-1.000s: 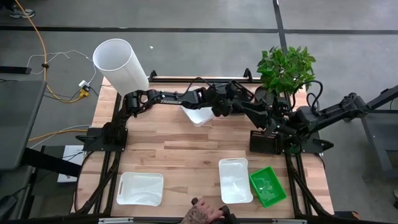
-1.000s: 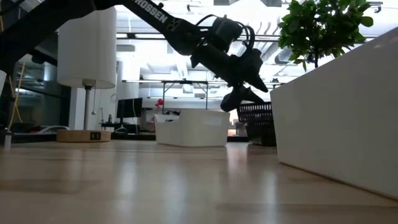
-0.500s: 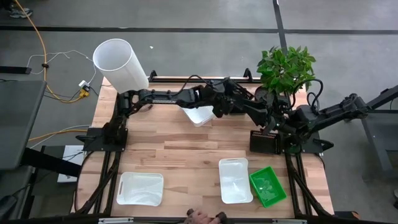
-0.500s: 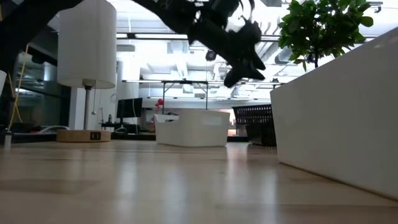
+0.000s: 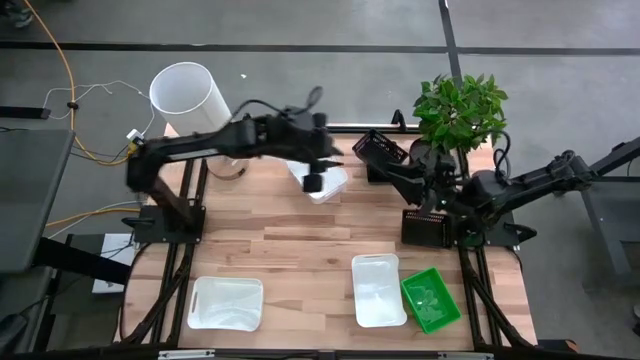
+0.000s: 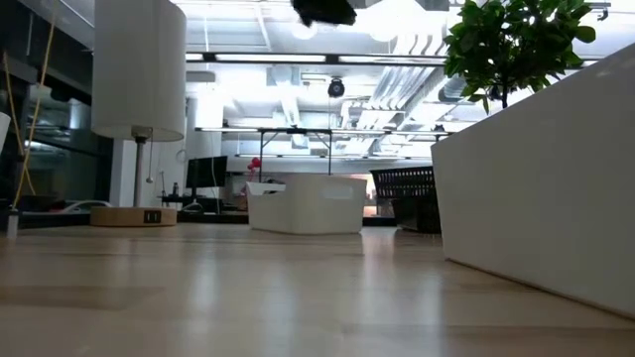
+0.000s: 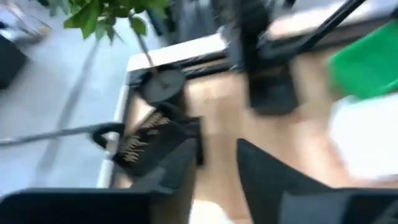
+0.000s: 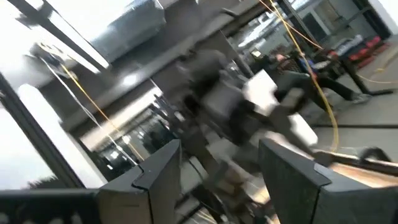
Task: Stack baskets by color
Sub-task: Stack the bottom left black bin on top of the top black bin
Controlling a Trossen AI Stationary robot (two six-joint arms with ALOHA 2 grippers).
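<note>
Baskets (image 5: pixel 378 290) | unlabelled | left end effector (image 5: pixel 313 183) | no readable writing

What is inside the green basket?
The high view shows the green basket at the table's near right, beside a white basket. Only its own green floor shows, with faint pale glints; no object inside. Nothing covers it.

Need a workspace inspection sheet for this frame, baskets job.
Surface: wooden table.
Job's things: front-left white basket; front-right white basket beside green basket; back white basket; right black basket; back black basket, tilted.
Clutter: white cylinder; potted plant.
Grippers: left gripper above back white basket, closing; right gripper open, empty.
Cables: orange cable on floor.
Surroundings: grey floor.
</note>
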